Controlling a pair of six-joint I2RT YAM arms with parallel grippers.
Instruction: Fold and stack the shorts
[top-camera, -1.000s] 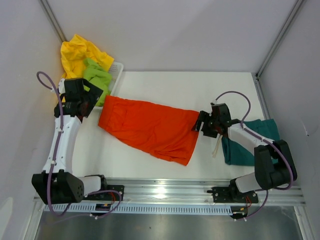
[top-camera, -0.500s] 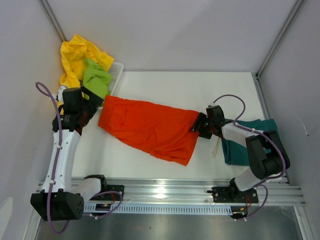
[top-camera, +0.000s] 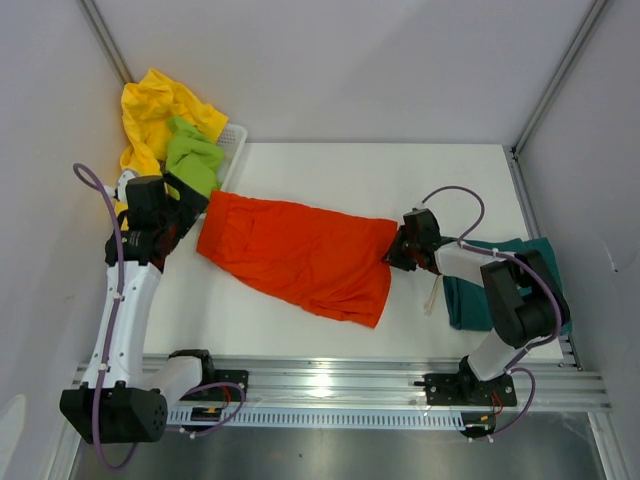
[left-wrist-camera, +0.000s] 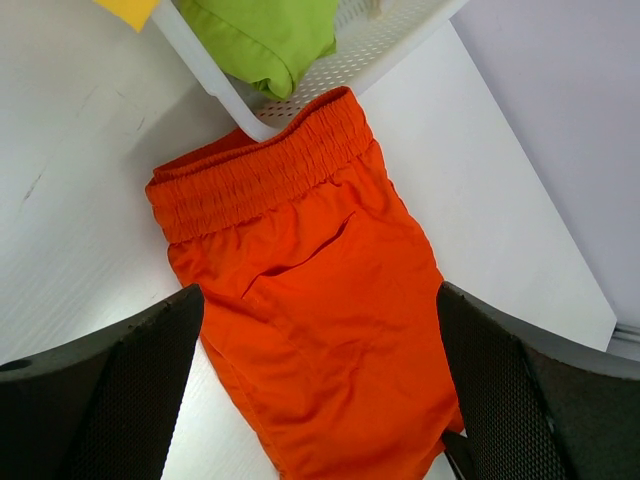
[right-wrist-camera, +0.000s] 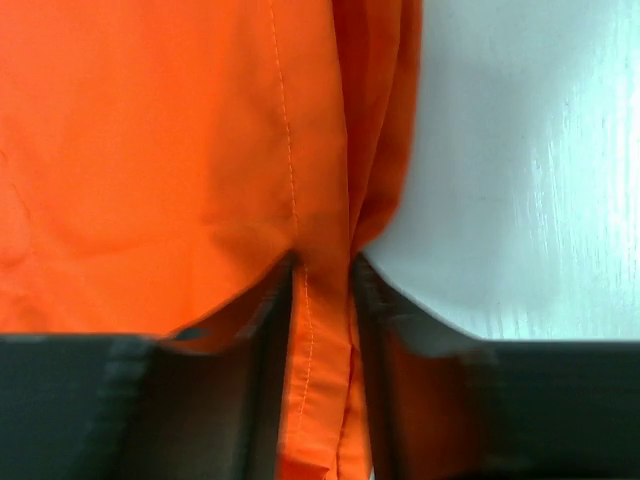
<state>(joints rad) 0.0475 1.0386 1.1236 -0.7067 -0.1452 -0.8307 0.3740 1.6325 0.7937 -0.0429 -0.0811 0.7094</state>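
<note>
Here, a white table (top-camera: 400, 170) sits between pale grey walls (top-camera: 350, 60). There are four shorts. The orange-red shorts (top-camera: 300, 255) lie flat mid-table, and the teal shorts (top-camera: 462, 308) are partly hidden under the right arm (top-camera: 520, 300). The lime green shorts (top-camera: 192, 158) and yellow shorts (top-camera: 155, 105) are heaped on the white basket (top-camera: 232, 140). The right gripper (right-wrist-camera: 322, 290) pinches the orange hem. The left gripper (left-wrist-camera: 318, 295) hangs wide open above the waistband.

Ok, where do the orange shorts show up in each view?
Top external: orange shorts mid-table, waistband left.
Left wrist: shorts centre, waistband uppermost.
Right wrist: shorts left and centre, hem between the right claw fingers.
Shared landmark: white basket by the waistband, top and left wrist only.
</note>
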